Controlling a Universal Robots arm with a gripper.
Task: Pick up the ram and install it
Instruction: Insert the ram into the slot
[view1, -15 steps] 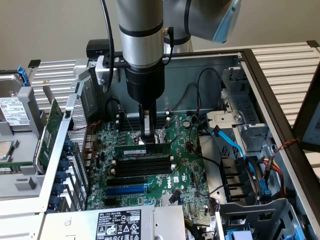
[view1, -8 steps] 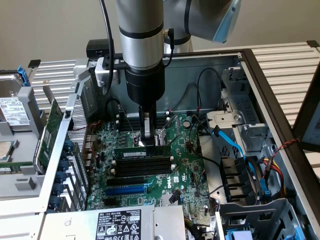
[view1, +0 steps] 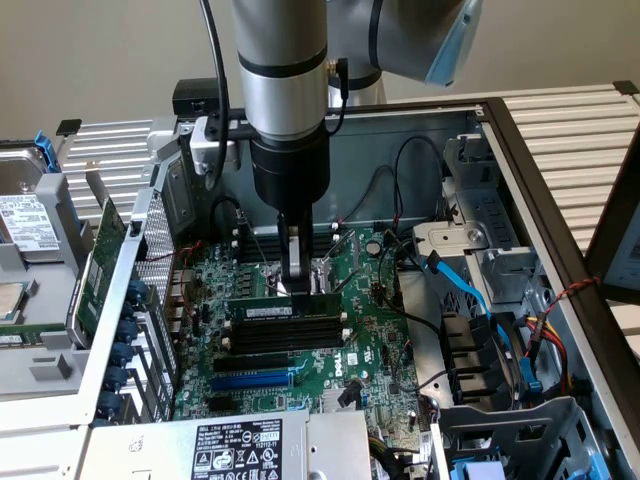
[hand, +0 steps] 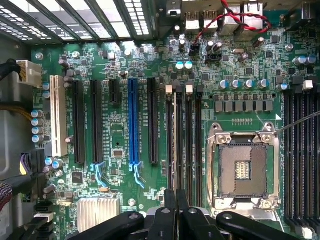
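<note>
Above the motherboard (view1: 372, 322), hung with jaws pressed almost together, tips down at the top edge of the ram (view1: 275, 312) (hand: 178, 142), seated upright in a black memory slot; could not tell whether pinched.

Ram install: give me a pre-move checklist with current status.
1. Gripper shut: ok, fingers together.
2. Ram standing in a slot: ok.
3. Gripper tip lined up over ram's top edge: ok.
4. Tip gripping or touching ram: cannot tell.
5. Ram fully seated, end clip latched: cannot tell.
6. Neighbouring slots empty: ok.
</note>
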